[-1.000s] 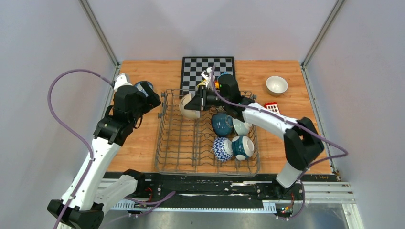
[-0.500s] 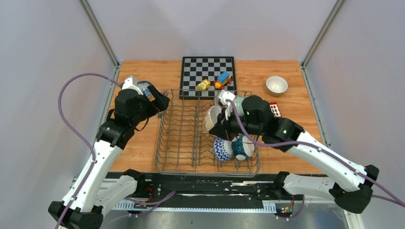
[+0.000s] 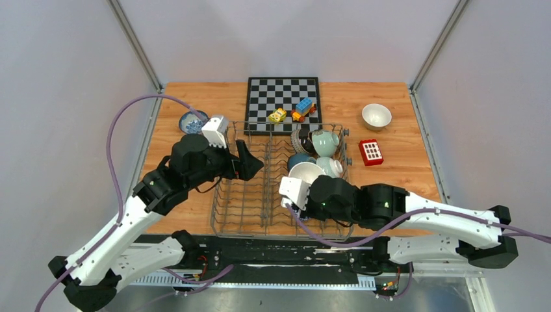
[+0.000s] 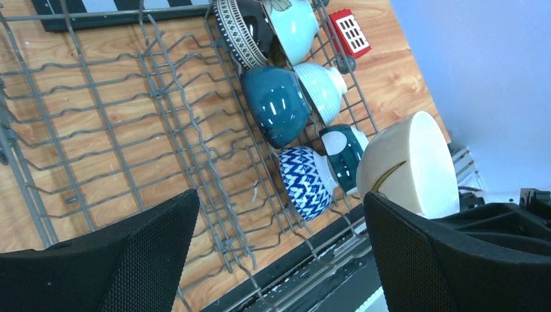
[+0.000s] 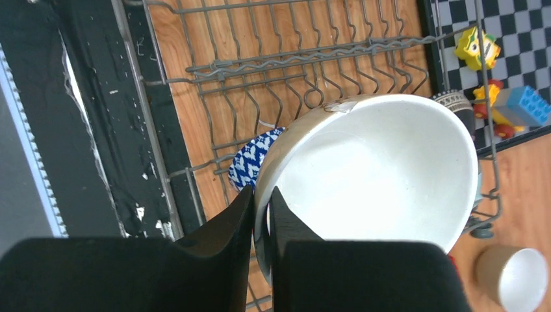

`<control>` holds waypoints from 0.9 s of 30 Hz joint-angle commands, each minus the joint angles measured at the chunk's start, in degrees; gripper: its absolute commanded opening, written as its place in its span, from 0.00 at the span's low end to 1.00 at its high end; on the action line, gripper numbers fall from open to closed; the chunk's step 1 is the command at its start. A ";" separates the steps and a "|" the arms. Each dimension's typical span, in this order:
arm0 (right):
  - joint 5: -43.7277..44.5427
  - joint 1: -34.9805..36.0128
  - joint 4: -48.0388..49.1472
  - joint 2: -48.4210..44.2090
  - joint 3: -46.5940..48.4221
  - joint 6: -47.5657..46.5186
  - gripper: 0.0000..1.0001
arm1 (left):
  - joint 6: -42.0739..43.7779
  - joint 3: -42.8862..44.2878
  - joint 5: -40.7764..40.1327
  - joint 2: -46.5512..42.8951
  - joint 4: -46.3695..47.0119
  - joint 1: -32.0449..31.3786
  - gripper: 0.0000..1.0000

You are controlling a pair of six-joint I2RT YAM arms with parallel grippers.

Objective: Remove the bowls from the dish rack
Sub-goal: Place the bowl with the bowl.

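Now the right gripper pinches a cream bowl over the dish rack; the left gripper gapes. Other bowls line the rack's right edge.

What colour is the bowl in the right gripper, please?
The round ceramic bowl is cream outside, white inside; right wrist view.

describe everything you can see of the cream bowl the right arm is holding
The cream bowl is round and looks like glazed ceramic: beige outside with a thin brown curved mark, plain white and empty inside. It is tilted on its side, held above the near right part of the dish rack, over the blue-and-white bowl. The right gripper has its jaws pinched on the rim, one inside and one outside. Nothing else seems to touch it.
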 commanded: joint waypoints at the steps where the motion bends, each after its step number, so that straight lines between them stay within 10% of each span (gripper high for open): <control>1: 6.57 3.53 0.20 1.01 0.66 -7.88 0.00 | 4.13 2.28 -1.27 -1.82 -4.58 -1.72 1.00; 17: 3.85 9.31 -5.09 12.97 6.75 -16.01 0.00 | 9.67 9.00 -5.59 6.15 -12.76 -14.18 0.97; 27: 4.85 11.30 -5.00 15.23 8.61 -17.65 0.00 | 9.77 10.50 -7.54 12.37 -14.50 -17.63 0.76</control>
